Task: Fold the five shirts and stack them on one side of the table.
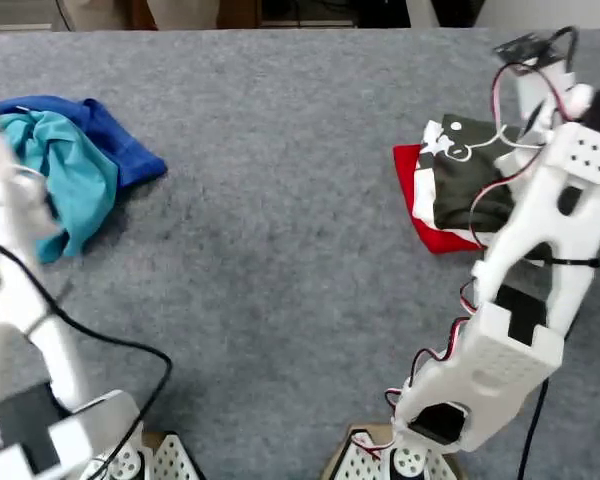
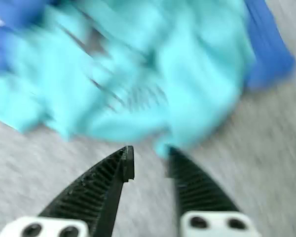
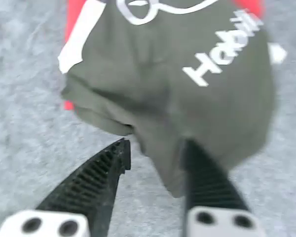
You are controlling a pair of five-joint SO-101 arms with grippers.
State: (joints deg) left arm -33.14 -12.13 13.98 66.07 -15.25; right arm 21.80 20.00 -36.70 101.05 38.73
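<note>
A crumpled teal shirt [image 1: 65, 165] lies on a blue shirt [image 1: 110, 135] at the table's far left. My left gripper [image 2: 150, 163] is open just short of the teal shirt [image 2: 138, 64], whose hem dips toward the gap between the fingers; the blue shirt [image 2: 269, 49] shows behind. At the right, a dark olive shirt [image 1: 470, 180] tops a folded stack over a white shirt [image 1: 435, 135] and a red shirt [image 1: 410, 185]. My right gripper [image 3: 155, 155] is open, its fingers well above the dark shirt's [image 3: 187, 98] near edge.
Grey carpet-like table cover [image 1: 280, 250] spans the middle between the two piles. The right arm [image 1: 520, 300] leans over the stack's near side. Cables trail from both arm bases at the front edge.
</note>
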